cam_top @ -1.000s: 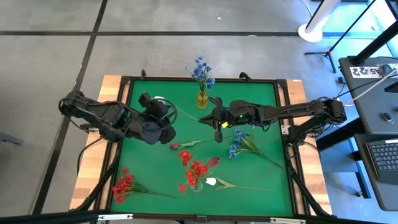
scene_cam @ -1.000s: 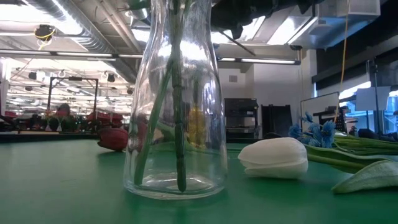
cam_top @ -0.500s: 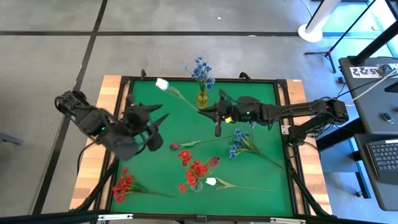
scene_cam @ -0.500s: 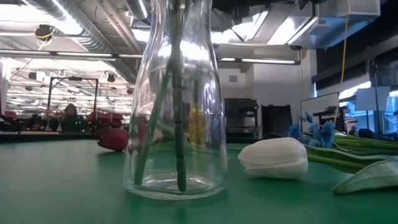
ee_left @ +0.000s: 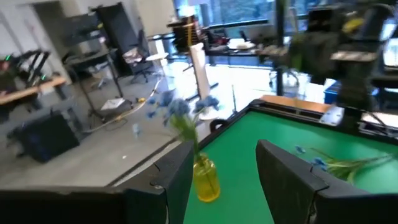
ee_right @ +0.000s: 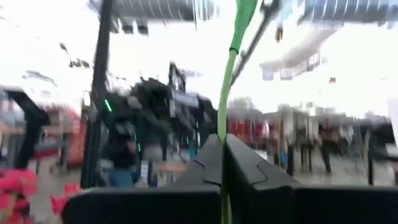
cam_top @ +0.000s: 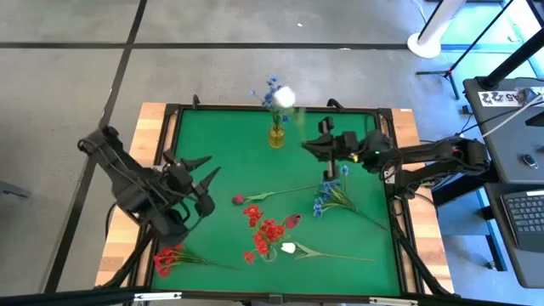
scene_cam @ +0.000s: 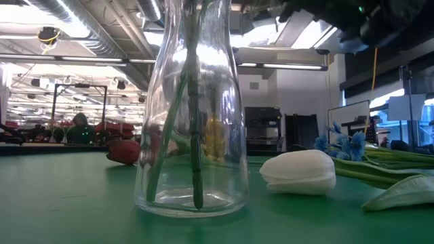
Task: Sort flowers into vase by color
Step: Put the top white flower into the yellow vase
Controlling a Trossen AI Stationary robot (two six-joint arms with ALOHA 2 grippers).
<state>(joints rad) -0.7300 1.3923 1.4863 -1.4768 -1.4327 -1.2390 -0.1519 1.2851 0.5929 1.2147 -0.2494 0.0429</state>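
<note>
Tulip (cam_top: 285, 96) rides high at twelve o'clock, over the yellow vase (cam_top: 276, 136), because my right claw (cam_top: 327, 151) pinches its stem (ee_right: 227, 74) to carry it upright. My left claw (cam_top: 200, 170), at nine o'clock, hangs spread and empty, clear of the flowers.

Your non-task inventory:

- Counter (cam_top: 219, 136): green mat inside a dark frame, with light wooden edges showing at the left and right sides.
- Floor (cam_top: 76, 85): grey, crossed by dark lines, all around the counter.
- White round stand base (cam_top: 427, 42): on the floor, far right.
- Dark desk (cam_top: 510, 127): right of the counter; you'll find a laptop keyboard (cam_top: 524, 212) on it.
- Room behind the counter: ceiling strip lights (scene_cam: 102, 59), a dark cabinet (scene_cam: 262, 129).
</note>
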